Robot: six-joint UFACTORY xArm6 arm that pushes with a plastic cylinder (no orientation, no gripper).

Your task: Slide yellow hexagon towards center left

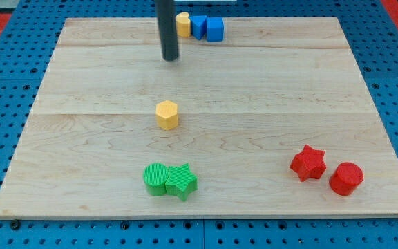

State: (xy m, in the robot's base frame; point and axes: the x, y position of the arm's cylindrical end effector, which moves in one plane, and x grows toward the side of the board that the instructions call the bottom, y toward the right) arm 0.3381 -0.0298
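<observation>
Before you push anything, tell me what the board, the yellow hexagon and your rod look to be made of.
Board: pale wood, matte, with visible grain and plank seams.
Yellow hexagon: probably plastic; uniform colour, smooth faces, though painted wood is possible.
Rod: dark, smooth, slightly glossy, likely metal or plastic. My tip sits well above the hexagon, toward the view's top.

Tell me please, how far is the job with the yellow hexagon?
Nothing looks done: the yellow hexagon sits near the board's middle. In hand: my tip stands apart from it, toward the view's top. Left: get to its right side, then push it toward the view's left.
</observation>
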